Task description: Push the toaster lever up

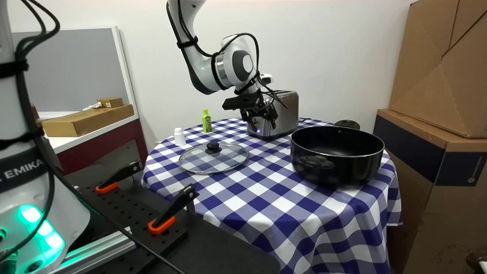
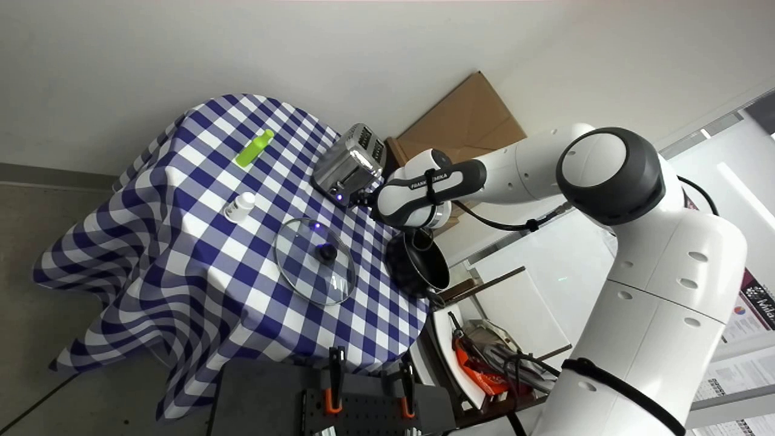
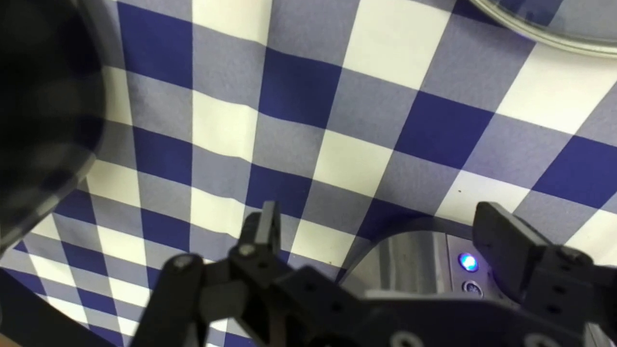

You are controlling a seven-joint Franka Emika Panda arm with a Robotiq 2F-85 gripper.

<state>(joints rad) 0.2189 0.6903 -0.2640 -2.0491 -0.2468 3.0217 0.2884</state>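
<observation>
Wrist view | pincer (image 3: pixel 377 212): 2 fingers (image 3: pixel 506 250) spread | toaster (image 3: pixel 409 265): just beside, partly behind it (contact unclear)

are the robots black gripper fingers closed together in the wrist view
No, the wrist view shows the black fingers spread wide apart, with part of the silver metal toaster visible between them.

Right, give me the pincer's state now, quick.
Pincer: open, jaws wide apart, holding nothing, close to the toaster.
</observation>
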